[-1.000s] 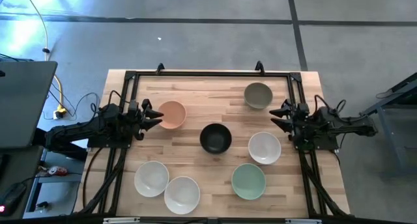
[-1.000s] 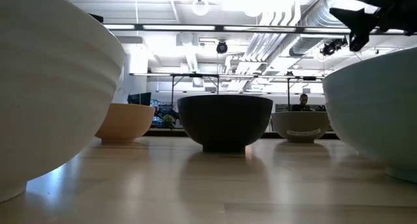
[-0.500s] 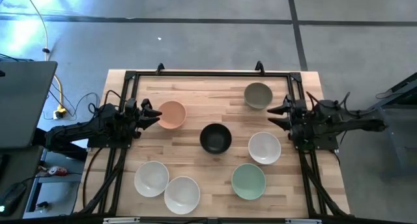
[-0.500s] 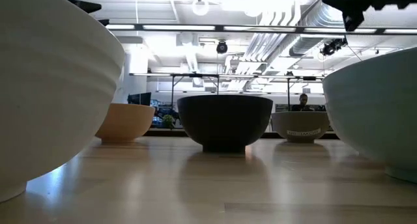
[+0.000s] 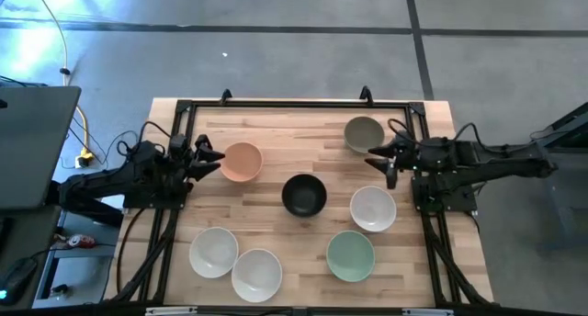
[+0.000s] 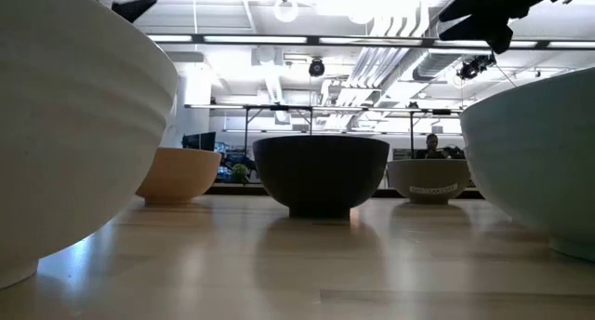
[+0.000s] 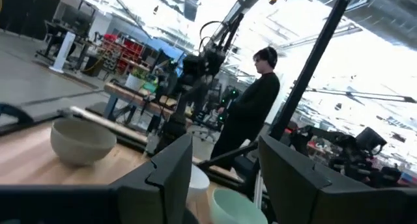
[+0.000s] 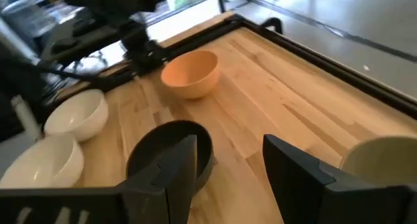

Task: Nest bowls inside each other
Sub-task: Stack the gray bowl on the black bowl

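Seven bowls stand upright on their bases, apart from one another: peach-orange [image 5: 243,162], olive-grey [image 5: 364,134], black [image 5: 303,195], mint green [image 5: 350,255] and three white [image 5: 373,208] [image 5: 214,251] [image 5: 256,273]. My left gripper [image 5: 208,156] is open, raised just left of the peach-orange bowl. My right gripper [image 5: 378,156] is open, in the air between the olive-grey bowl and the white bowl near it. The right wrist view shows the black bowl [image 8: 169,149] ahead of the open fingers and the peach-orange bowl [image 8: 190,73] beyond it.
A black metal frame [image 5: 294,105] runs along the table's far, left and right sides. Bare wood [image 5: 294,137] lies between the peach-orange and olive-grey bowls. A person in dark clothes [image 7: 251,113] stands in the room beyond the table. A laptop [image 5: 32,146] sits off the left edge.
My right gripper has moved toward the table's left, in over the wood beside the olive-grey bowl, staying open. My left gripper has drawn back a little from the peach-orange bowl and risen. No bowl has moved.
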Robot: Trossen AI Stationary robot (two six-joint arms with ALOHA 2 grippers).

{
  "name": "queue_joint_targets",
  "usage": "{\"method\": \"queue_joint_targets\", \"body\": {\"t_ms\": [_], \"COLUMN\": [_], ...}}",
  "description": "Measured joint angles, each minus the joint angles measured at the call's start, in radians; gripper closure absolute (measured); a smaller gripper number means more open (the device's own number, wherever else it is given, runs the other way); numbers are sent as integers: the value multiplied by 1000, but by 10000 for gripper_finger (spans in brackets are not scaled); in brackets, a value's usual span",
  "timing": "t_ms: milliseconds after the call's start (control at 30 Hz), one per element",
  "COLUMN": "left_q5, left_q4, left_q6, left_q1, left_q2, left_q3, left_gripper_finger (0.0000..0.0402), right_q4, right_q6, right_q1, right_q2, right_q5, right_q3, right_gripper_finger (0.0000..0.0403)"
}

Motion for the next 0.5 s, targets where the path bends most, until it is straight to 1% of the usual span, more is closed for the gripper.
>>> {"method": "queue_joint_targets", "body": {"t_ms": [67, 133, 300, 400, 500], "left_q5": [17, 25, 19, 8, 8], "left_q4": [-2, -4, -8, -7, -8], "left_q6": [8, 8, 4, 18, 46], "left_q1": [-6, -20, -77, -104, -118], "left_q2": [50, 107, 256, 325, 374], "left_q3": [33, 59, 97, 111, 123], "left_gripper_finger": [228, 225, 222, 222, 222], "right_q4": [-9, -32, -144, -232, -298], "right_q6": [75, 159, 401, 582, 705], "right_q1": [0, 0, -6, -40, -86], "right_q2": [22, 40, 63, 61, 60], "right_q5": [58, 144, 332, 376, 373], "right_q3": [6, 6, 6, 6, 6], "right_gripper_finger": [233, 233, 233, 233, 233]}}
